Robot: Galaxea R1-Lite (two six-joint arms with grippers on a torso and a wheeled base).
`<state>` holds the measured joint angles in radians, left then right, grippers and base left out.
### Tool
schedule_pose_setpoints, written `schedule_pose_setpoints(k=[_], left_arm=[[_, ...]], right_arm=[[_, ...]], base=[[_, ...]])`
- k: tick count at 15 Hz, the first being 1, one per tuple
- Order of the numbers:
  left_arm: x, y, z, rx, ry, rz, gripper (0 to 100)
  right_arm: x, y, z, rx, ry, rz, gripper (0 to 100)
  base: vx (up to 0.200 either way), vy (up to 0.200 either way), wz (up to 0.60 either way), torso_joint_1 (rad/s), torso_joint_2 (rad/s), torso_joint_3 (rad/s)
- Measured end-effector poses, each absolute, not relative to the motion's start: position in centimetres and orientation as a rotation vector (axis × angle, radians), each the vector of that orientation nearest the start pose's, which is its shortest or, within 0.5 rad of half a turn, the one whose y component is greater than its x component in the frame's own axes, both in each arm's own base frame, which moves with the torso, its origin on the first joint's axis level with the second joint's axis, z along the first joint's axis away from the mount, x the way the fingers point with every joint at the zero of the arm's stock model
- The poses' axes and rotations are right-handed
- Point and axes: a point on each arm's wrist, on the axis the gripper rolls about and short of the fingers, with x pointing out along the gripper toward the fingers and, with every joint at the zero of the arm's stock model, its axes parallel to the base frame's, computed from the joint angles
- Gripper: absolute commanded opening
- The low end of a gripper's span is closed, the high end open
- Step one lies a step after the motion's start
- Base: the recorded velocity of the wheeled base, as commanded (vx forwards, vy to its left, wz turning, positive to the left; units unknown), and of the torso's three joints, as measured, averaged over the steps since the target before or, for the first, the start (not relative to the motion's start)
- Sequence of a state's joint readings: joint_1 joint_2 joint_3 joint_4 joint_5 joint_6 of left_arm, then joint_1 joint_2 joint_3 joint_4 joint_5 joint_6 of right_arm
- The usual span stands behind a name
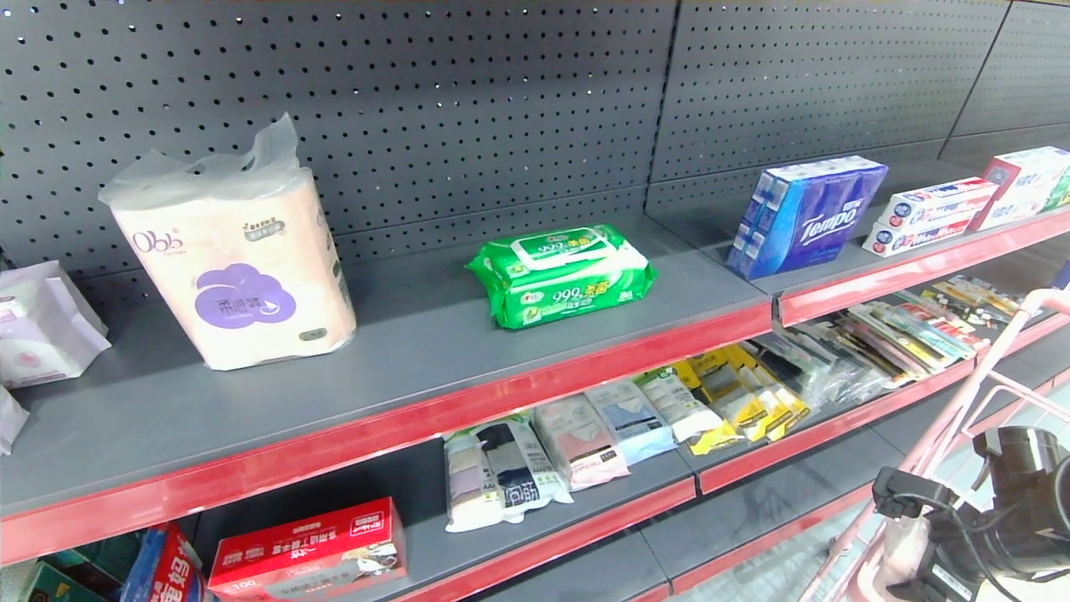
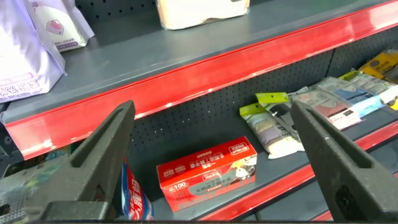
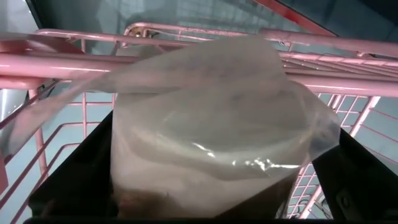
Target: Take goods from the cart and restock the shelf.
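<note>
My right gripper (image 3: 211, 190) is open around a clear-wrapped pack of paper rolls (image 3: 205, 130), which sits just above the pink wire cart (image 3: 68, 62). In the head view this gripper (image 1: 915, 535) is low at the right, by the cart's rail (image 1: 961, 418) and apart from the shelf. The left gripper (image 2: 211, 112) stands open with nothing between its wide-spread fingers (image 2: 99, 155). It faces the red edge of the grey upper shelf (image 2: 205, 62). A similar wrapped roll pack (image 1: 238, 251) stands upright on the upper shelf (image 1: 418, 351) at the left.
A green wipes pack (image 1: 562, 274), a blue tissue pack (image 1: 807, 213) and toothpaste boxes (image 1: 932, 213) lie further right on the shelf. White bags (image 1: 42, 322) sit at its far left. Below are a red box (image 1: 309, 548), packaged clothes (image 1: 535, 460) and hanging packets (image 1: 878, 343).
</note>
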<state>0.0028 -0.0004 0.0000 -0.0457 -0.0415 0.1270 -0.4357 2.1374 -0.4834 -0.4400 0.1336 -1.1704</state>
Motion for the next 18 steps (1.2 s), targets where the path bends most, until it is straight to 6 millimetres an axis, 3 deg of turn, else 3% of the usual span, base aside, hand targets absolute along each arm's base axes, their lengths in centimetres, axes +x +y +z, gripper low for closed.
schedule_pose_setpoints(k=[2,3,11,18], left_arm=[[-2.3,-0.1,8.0,0.128,-0.049,-0.036,100],[-2.3,-0.1,8.0,0.128,-0.049,-0.035,100],[-2.3,-0.1,8.0,0.128,-0.049,-0.036,100],[-2.3,-0.1,8.0,0.128,-0.049,-0.035,100]], right_arm=[[23.4,-10.8,-2.5,-0.678,1.145,0.431,100],[23.4,-10.8,-2.5,-0.675,1.148,0.432,0],[22.6,-11.0,-2.4,-0.664,1.162,0.425,0],[19.3,-12.8,1.4,-0.602,1.201,0.273,0]], base=[[0.0,0.0,0.0,0.0,0.0,0.0],[0.0,0.0,0.0,0.0,0.0,0.0],[0.0,0.0,0.0,0.0,0.0,0.0],[0.0,0.0,0.0,0.0,0.0,0.0]])
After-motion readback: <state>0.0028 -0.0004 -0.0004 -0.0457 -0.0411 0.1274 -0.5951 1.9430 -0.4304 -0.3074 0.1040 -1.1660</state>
